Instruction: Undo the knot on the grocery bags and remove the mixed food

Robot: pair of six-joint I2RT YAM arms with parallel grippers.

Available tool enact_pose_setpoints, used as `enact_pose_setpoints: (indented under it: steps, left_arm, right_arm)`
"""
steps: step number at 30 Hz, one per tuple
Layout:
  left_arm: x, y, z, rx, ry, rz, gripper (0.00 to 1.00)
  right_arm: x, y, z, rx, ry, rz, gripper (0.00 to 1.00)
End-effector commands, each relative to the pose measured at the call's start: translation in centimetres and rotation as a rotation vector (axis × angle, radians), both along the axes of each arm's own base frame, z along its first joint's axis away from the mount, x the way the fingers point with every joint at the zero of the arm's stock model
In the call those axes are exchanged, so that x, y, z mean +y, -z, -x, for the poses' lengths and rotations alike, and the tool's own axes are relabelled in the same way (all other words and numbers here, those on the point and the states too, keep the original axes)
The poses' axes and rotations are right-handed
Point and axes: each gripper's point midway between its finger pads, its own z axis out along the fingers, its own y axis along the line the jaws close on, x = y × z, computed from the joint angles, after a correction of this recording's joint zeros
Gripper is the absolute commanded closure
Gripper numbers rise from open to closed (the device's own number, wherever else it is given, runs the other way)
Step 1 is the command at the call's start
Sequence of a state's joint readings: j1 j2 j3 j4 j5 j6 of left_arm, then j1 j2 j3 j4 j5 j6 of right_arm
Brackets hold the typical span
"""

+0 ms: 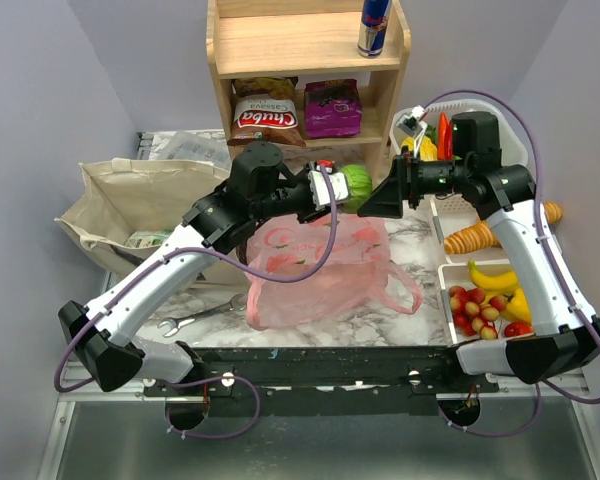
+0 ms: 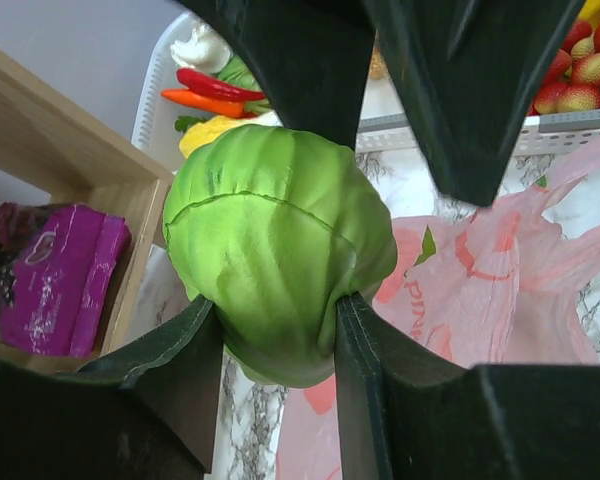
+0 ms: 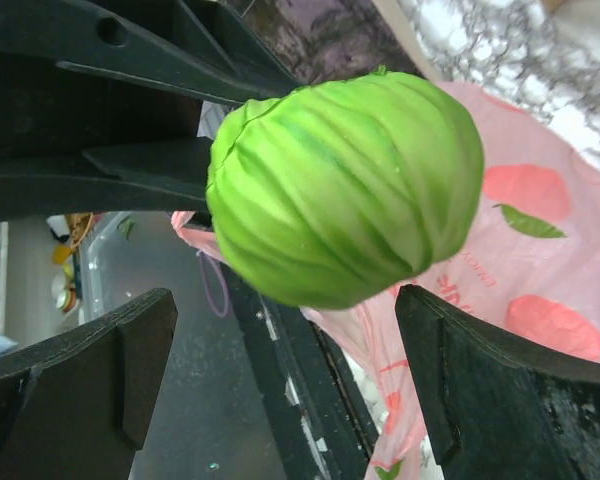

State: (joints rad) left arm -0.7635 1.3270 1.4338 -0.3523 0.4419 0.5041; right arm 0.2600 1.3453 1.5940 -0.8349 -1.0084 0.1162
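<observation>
Walls [image 1: 100,60]: plain pale lavender-grey, on three sides
Shelf unit [image 1: 300,45]: light wood, open-fronted, at the table's far edge
Table top [image 1: 417,232]: white marble pattern, grey veins
Front rail [image 1: 320,362]: black, along the near edge
Light: soft and even

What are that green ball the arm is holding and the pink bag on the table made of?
The green ball looks like soft matte foam or rubber, with moulded leaf ridges, likely a toy cabbage. The pink bag looks like thin plastic film: translucent, crinkled, shiny.

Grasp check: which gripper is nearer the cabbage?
Left. The left gripper is clamped on the cabbage; the right gripper hangs open at it, jaws either side, not touching.
</observation>
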Motion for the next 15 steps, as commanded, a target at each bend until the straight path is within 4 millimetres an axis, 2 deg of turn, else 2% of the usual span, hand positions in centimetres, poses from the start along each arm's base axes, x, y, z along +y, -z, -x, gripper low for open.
enact_pose_setpoints:
  steps: [1, 7, 9, 10, 11, 12, 13, 14, 15]
  left_arm:
    - [-1.5, -1.9, 1.2, -0.052, 0.067, 0.023, 0.86]
    - [-2.6, -1.0, 3.3, -0.091, 0.152, -0.022, 0.85]
    - [-2.6, -0.7, 3.7, -0.092, 0.16, -0.029, 0.83]
    - [-2.5, -0.7, 3.8, -0.082, 0.157, -0.03, 0.78]
    - [-2.4, -0.7, 3.8, -0.069, 0.15, -0.03, 0.66]
    - [-2.2, -0.7, 3.9, -0.053, 0.14, -0.033, 0.5]
    - [-1.8, -0.8, 4.0, -0.037, 0.131, -0.03, 0.38]
    - [-1.6, -0.7, 4.0, -0.019, 0.124, -0.026, 0.25]
    - [-1.1, -0.8, 4.1, 0.001, 0.113, -0.012, 0.18]
  right_arm:
    - [1.1, 0.6, -0.2, 0.014, 0.005, 0.009, 0.0]
    - [2.1, -0.1, -1.0, -0.004, 0.006, -0.013, 0.02]
    - [2.2, -0.4, -0.9, -0.014, -0.008, -0.024, 0.21]
    - [2.2, -0.4, -0.7, -0.014, -0.018, -0.026, 0.34]
    - [2.1, -0.3, -0.6, -0.015, -0.022, -0.02, 0.46]
    - [1.9, -0.1, -0.6, -0.011, -0.009, -0.008, 0.59]
    - [1.5, 0.0, -0.8, -0.015, 0.013, 0.005, 0.7]
    - [1.1, 0.1, -1.0, -0.012, 0.033, 0.011, 0.8]
    - [0.4, 0.1, -1.5, -0.009, 0.058, 0.014, 0.86]
